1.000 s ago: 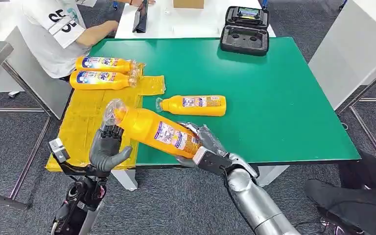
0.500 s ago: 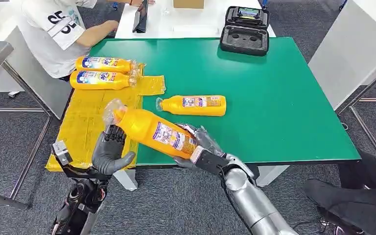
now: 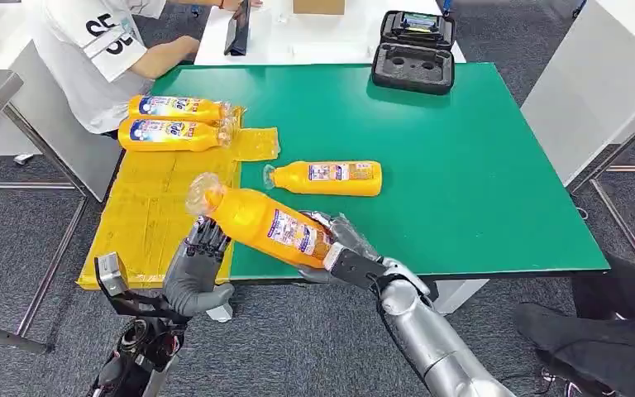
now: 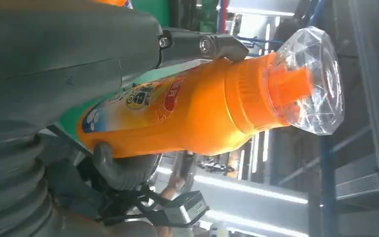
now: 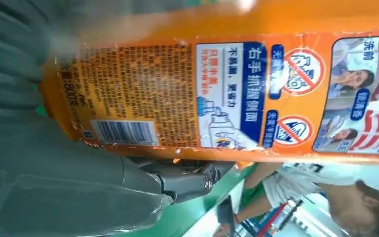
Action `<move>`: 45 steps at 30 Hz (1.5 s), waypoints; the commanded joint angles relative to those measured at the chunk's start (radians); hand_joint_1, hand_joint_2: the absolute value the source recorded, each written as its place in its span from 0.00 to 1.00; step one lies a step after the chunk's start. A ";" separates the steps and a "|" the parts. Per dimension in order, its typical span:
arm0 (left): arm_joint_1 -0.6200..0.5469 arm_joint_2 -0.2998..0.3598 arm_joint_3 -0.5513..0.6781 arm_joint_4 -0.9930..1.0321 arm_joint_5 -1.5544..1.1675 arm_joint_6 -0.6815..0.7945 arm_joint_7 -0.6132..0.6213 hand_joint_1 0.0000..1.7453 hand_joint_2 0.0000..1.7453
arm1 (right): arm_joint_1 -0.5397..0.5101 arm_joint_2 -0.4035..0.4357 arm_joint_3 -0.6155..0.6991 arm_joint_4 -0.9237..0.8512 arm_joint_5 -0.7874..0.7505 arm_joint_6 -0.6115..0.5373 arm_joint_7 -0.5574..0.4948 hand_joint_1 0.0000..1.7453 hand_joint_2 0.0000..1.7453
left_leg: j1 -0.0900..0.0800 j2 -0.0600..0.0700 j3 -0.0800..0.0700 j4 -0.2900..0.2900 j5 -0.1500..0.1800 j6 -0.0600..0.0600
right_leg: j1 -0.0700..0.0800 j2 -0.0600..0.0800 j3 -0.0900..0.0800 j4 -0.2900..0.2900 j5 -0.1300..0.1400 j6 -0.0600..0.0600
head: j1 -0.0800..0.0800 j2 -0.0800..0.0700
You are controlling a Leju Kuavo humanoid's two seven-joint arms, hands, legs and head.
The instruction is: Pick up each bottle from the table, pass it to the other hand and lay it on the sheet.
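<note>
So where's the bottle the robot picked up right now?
In the head view, the orange bottle hangs over the table's near edge, its base gripped by the right hand, its capped end above the left hand, beside the yellow sheet.

Compared with a second ago, your left hand [image 3: 197,266] sits lower and further toward the right hand, its fingers now spread under the neck end of the held bottle [image 3: 260,222] rather than beside the cap. The bottle's wrapped cap [image 3: 202,192] has shifted a little toward the table (the left wrist view shows fingers on both sides of the orange body, though a firm grip is hard to confirm). Your right hand [image 3: 343,245], gripping the base end, has edged slightly lower along with its forearm.
</note>
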State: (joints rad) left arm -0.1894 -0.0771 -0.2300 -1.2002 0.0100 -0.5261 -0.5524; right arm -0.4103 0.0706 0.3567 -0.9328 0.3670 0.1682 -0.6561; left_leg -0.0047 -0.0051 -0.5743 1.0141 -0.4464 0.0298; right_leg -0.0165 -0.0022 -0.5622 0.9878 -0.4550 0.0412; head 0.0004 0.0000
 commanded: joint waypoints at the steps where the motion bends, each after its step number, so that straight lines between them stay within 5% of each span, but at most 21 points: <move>1: -0.081 0.003 -0.094 0.211 -0.039 0.028 0.068 0.00 1.00 | -0.076 0.017 0.055 0.120 0.004 0.006 0.008 0.98 1.00 | 0.001 0.002 0.002 -0.001 0.000 -0.002 | 0.001 0.001 0.002 -0.001 0.001 -0.002 | 0.000 0.000; 16: -0.188 -0.041 -0.018 0.389 0.088 0.065 0.153 0.00 1.00 | -0.075 0.024 0.077 0.139 0.021 0.003 0.027 0.98 1.00 | 0.000 0.000 0.000 0.000 0.000 -0.001 | 0.000 0.000 0.000 0.000 0.000 -0.001 | 0.000 0.000; 28: -0.187 -0.037 0.030 0.331 0.266 -0.006 0.151 0.00 1.00 | -0.072 0.030 0.091 0.149 0.035 0.006 0.030 0.99 1.00 | 0.001 0.001 0.000 0.001 0.000 -0.001 | 0.001 0.001 0.000 0.000 0.000 -0.001 | 0.000 0.000; 45: -0.196 -0.008 -0.092 0.379 0.142 0.031 0.078 0.00 1.00 | -0.063 0.018 0.075 0.156 0.060 0.011 0.028 0.95 1.00 | 0.000 0.001 0.000 0.000 0.001 -0.001 | 0.000 0.000 0.000 0.000 0.000 -0.001 | 0.000 0.000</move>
State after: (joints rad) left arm -0.3382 -0.1083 -0.2582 -0.9049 0.1687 -0.4688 -0.4566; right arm -0.4315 0.0969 0.4238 -0.8457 0.4173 0.1732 -0.6218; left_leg -0.0048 -0.0047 -0.5744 1.0141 -0.4460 0.0298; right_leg -0.0166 -0.0020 -0.5626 0.9879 -0.4550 0.0413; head 0.0004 0.0000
